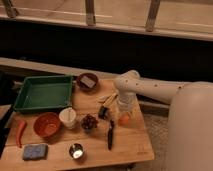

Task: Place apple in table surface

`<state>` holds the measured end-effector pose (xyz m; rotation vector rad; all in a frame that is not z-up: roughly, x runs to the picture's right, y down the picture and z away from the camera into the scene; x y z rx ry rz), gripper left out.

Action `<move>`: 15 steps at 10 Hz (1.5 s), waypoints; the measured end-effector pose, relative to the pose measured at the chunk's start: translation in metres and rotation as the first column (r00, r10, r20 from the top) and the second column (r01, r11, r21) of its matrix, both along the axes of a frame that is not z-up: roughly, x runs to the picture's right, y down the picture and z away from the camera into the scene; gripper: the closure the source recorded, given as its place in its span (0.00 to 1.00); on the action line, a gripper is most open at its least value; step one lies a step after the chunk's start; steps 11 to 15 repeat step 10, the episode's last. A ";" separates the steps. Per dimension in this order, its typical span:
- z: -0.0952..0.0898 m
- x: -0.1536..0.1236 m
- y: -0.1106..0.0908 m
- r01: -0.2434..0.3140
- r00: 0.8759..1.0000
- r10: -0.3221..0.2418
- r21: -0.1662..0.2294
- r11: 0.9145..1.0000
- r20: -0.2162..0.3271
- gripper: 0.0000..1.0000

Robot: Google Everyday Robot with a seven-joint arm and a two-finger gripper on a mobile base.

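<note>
The apple (123,120) is a small orange-yellow fruit near the right edge of the wooden slatted table surface (131,146). It is low over the table or on it; I cannot tell whether it touches. My gripper (123,113) points straight down from the white arm (150,89) and sits directly on top of the apple, hiding its upper part.
A green tray (44,93) is at the back left, with a dark bowl (88,81) beside it. An orange bowl (47,124), a chili pepper (20,133), a blue sponge (34,151), a white cup (68,118), a metal cup (76,150), a black utensil (111,135) and a brush (106,106) lie around.
</note>
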<state>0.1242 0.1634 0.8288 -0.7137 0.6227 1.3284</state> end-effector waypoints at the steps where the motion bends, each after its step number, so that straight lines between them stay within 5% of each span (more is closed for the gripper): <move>1: -0.001 0.000 0.001 0.001 1.000 -0.001 -0.001 1.000 0.005 0.27; 15: -0.008 0.003 0.001 -0.014 0.999 0.014 0.002 1.000 0.040 0.27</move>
